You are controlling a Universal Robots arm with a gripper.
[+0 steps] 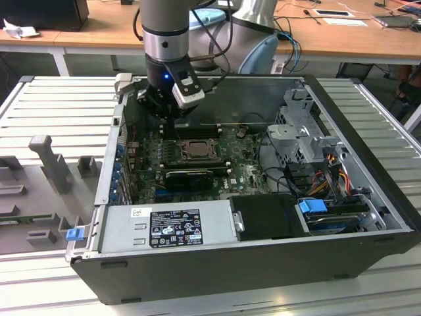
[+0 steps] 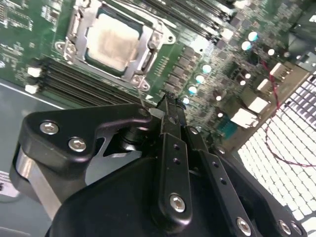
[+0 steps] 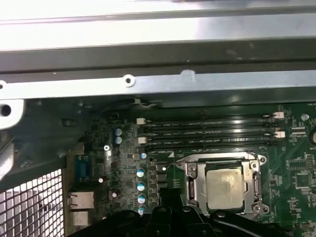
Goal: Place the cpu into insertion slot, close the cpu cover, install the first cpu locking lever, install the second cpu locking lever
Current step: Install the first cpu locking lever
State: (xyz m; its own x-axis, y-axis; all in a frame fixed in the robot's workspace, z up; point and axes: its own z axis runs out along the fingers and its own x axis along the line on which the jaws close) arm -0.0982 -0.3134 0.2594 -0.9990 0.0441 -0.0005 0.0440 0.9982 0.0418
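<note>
- The black metal pincer (image 1: 172, 122) on the grey robot arm hangs in the upper middle of the exterior view, inside an open dark grey computer case (image 1: 368, 135) that rests on a slatted metal tabletop (image 1: 59, 105).
- In the second wrist view the pincer (image 2: 170, 104) looks pressed together at its tips, with nothing pinched between them.
- The small, flat, square, silvery-grey cpu (image 2: 112, 42) lies in the square insertion slot (image 1: 195, 149) on the green circuit board (image 1: 245, 172), near the middle of the exterior view.
- The thin silvery cpu cover (image 3: 193, 190), a metal frame with a window, lies flat around the cpu (image 3: 225, 190).
- The pincer is near the slot but apart from it, touching neither cpu nor cover.
- Long black memory slots (image 3: 207, 131) run beside the slot.
- I cannot tell whether the locking levers are latched.
</note>
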